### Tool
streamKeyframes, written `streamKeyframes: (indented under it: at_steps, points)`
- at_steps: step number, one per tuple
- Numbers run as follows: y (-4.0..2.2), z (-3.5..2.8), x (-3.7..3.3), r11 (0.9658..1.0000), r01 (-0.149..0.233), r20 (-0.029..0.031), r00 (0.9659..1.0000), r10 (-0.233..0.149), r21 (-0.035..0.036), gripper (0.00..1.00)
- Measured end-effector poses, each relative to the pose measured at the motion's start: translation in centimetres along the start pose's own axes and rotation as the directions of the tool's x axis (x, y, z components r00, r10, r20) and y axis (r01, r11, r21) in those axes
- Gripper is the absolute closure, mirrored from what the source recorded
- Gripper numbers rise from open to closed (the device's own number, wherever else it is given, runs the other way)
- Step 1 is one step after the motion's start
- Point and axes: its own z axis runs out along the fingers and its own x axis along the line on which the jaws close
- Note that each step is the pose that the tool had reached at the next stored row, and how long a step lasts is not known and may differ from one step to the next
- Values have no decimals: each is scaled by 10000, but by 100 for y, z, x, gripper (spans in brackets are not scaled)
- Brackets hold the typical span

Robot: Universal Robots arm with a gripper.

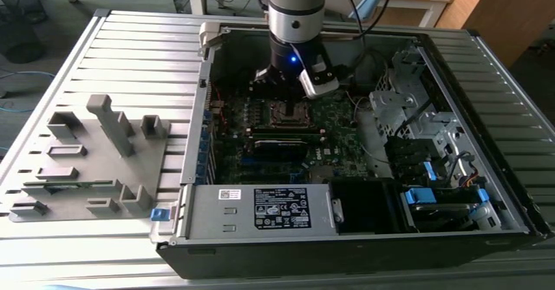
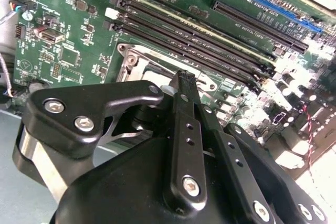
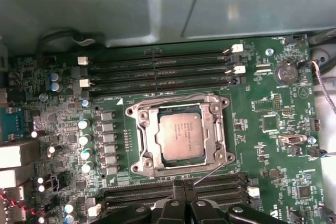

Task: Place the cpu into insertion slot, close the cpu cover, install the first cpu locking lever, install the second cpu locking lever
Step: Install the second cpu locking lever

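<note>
cpu sits flat in the slot, cover down around it, silver face showing through the window. Thin lever wire runs slantwise off the socket corner nearest the pincer; looks unlatched, though I can't be sure. Pincer fingers pressed together, gripping nothing, tips over the memory slots just beside the socket edge, so the cpu lies straight ahead of the tips. Second wrist view has the closed fingers covering most of the socket; exterior view puts the arm above the socket inside the open case on the tabletop
</note>
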Motion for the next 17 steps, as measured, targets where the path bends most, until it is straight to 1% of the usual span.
streamKeyframes:
  at_steps: [6, 17]
  points:
    - [-9, 27, 40, 10000, 68, 1, 10000, -68, 4, 90]
    - [-10, 28, 42, 10000, 69, 1, 10000, -69, 3, 90]
